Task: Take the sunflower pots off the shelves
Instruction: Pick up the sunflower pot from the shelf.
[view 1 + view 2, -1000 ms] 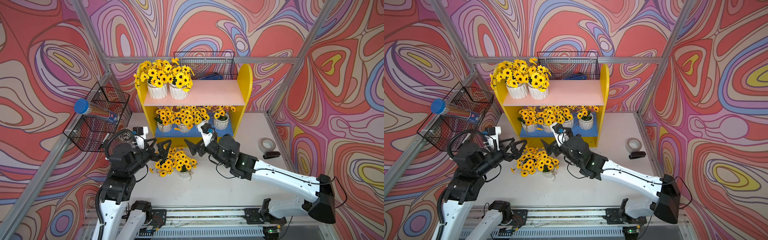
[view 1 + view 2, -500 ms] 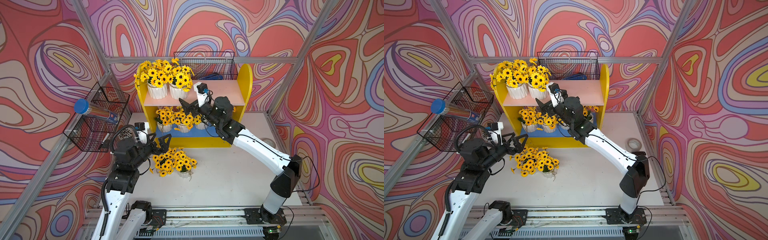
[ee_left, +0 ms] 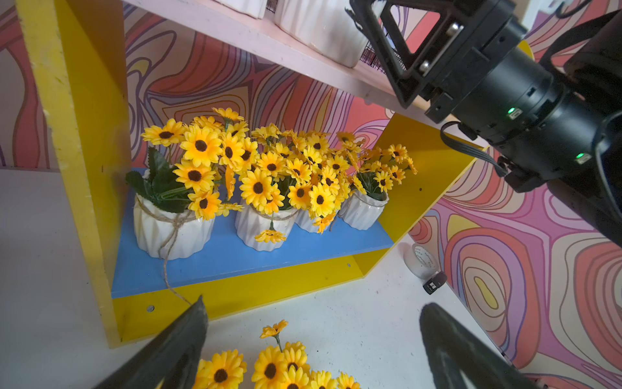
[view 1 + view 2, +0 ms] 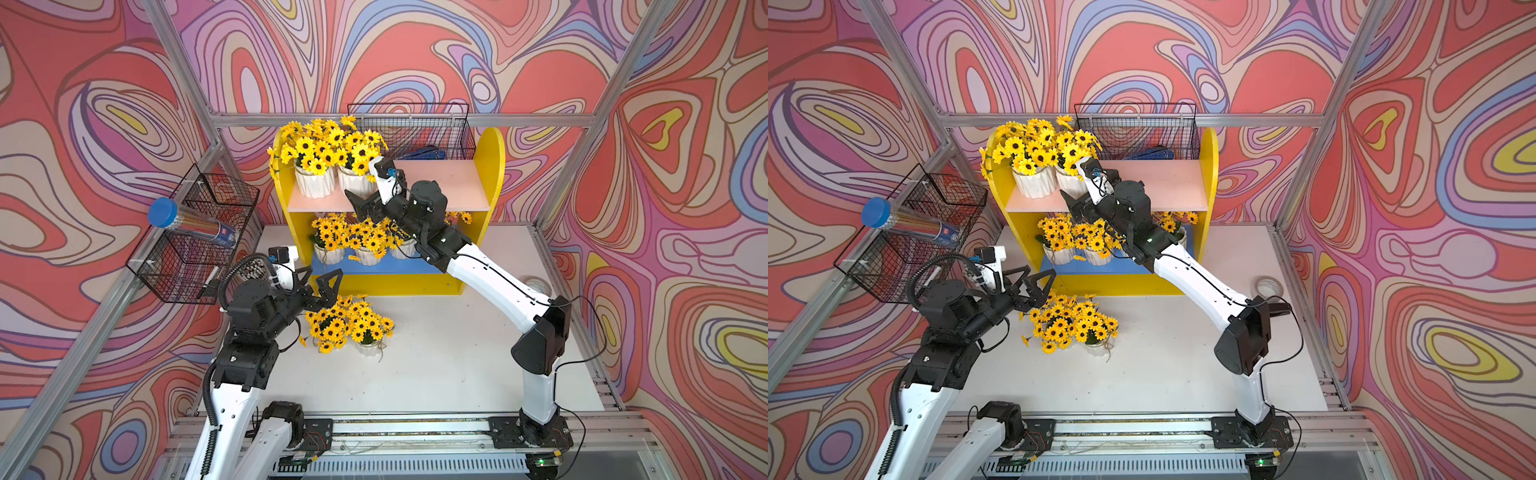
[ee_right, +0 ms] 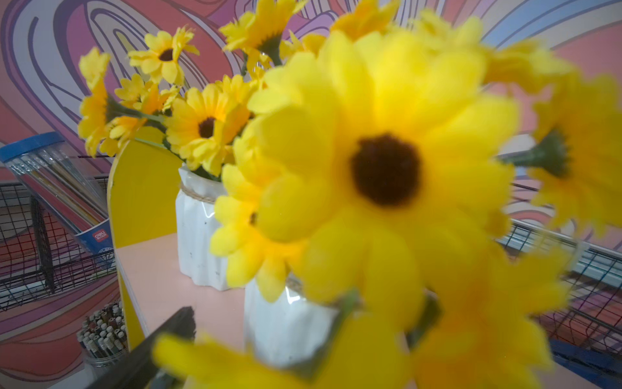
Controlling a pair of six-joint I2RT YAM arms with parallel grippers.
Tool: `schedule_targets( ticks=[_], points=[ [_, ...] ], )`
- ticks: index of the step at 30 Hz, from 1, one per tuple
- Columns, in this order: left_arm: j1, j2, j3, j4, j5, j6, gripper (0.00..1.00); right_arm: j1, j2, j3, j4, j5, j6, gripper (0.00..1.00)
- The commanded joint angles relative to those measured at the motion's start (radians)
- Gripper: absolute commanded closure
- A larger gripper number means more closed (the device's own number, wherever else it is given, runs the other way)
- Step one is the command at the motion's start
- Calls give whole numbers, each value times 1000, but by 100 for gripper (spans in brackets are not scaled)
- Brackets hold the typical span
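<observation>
Facing the shelves (image 4: 492, 166) at the pink board (image 4: 436, 183), the right jaws gape empty, the nearest sunflower pot (image 4: 352, 183) just ahead of them. Keep them low, under the blooms (image 5: 383, 168), straddling the ribbed wall squarely before clenching. The left jaws hang open, empty.

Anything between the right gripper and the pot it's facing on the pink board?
Nothing solid. The open right gripper faces the pot directly; only drooping sunflower blooms hang across it in the right wrist view.
</observation>
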Motion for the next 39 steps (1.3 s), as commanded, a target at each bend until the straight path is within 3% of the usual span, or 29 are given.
schedule_targets(
  ticks=[1,6,16,24,39],
  points=[
    [11,2,-7,36,19,-6,0,-10,25,44,3,-13,-3,2],
    [16,7,-10,41,28,-9,0,-36,22,52,38,-50,35,2],
    [20,14,-12,46,41,-14,0,-61,189,366,-136,-135,85,2],
    [22,11,-13,49,46,-15,0,-63,205,370,-119,-186,119,2],
    [25,12,-14,51,53,-17,0,-62,312,508,-157,-149,123,2]
  ],
)
